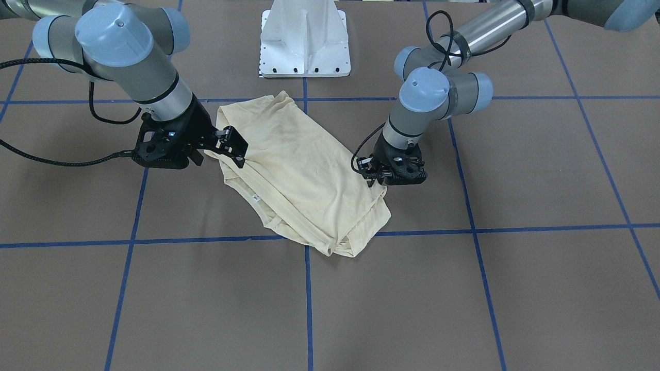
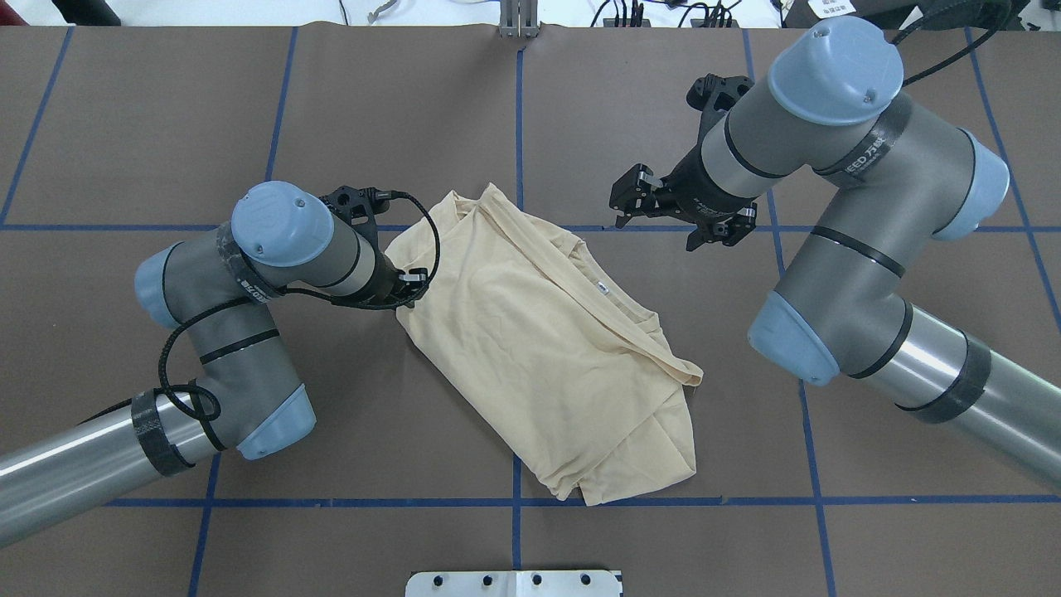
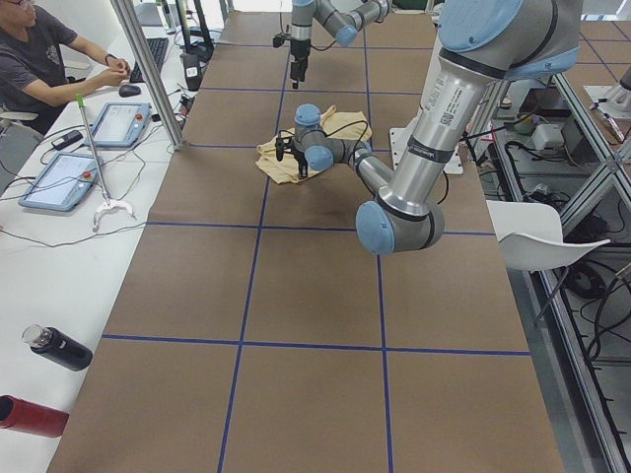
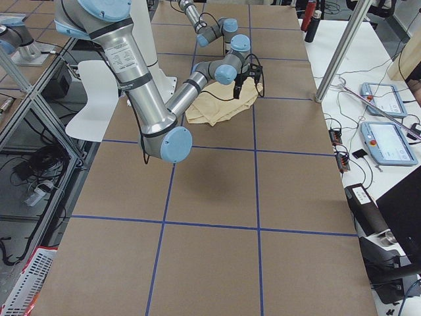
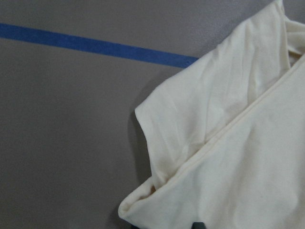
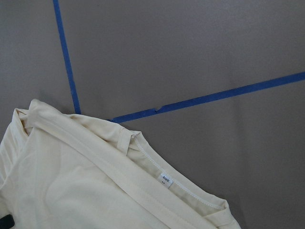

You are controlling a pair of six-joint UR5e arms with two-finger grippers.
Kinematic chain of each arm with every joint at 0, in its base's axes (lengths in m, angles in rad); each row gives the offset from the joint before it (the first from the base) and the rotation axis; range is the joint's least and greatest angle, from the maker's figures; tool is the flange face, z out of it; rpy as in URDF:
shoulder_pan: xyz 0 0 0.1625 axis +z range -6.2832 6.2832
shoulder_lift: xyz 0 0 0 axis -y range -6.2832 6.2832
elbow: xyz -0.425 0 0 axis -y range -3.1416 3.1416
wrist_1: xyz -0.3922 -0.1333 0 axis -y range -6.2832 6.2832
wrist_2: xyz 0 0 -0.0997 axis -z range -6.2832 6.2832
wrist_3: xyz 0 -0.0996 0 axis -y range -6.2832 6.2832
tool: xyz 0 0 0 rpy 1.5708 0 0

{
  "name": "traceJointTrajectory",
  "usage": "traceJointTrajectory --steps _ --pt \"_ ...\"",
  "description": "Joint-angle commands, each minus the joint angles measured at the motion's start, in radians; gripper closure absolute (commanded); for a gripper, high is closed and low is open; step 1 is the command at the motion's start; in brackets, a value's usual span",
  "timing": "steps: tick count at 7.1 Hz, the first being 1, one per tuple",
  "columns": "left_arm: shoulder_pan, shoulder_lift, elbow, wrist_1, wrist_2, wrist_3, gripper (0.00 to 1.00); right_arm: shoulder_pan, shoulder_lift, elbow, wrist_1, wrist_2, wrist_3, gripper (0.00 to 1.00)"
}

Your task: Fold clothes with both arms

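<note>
A: Table [image 2: 124,108]?
B: T-shirt [image 2: 530,348] folded, lying slantwise at its middle, away from every edge.
A: Hands?
B: Right gripper [image 1: 232,147] raised over the collar-side edge, jaws spread wide, empty. Left gripper [image 2: 410,288] low at the opposite edge; wrist hides the fingers, grip can't be told.
A: Smaller?
B: Neck tag [image 2: 603,289], showing at the collar.

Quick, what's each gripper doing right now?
Left gripper: cannot tell, it is down at the shirt's edge.
Right gripper: open, holding nothing.
</note>
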Motion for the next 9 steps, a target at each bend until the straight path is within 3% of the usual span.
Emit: traceJointTrajectory --steps 1,2,7,9 --pt "0.001 -0.003 -0.005 -0.002 0.001 0.003 0.89 0.002 -0.004 -0.003 0.000 -0.001 -0.001 0.00" --pt "0.001 -0.005 -0.004 -0.002 0.005 -0.008 1.00 0.002 -0.004 -0.005 0.001 -0.001 -0.001 0.00" --pt "-0.047 -0.032 0.013 -0.013 0.020 0.013 1.00 0.014 -0.004 -0.009 -0.002 -0.008 -0.001 0.00" --pt "-0.079 -0.106 0.118 -0.022 0.024 0.068 1.00 0.014 -0.005 -0.009 -0.002 -0.015 -0.001 0.00"
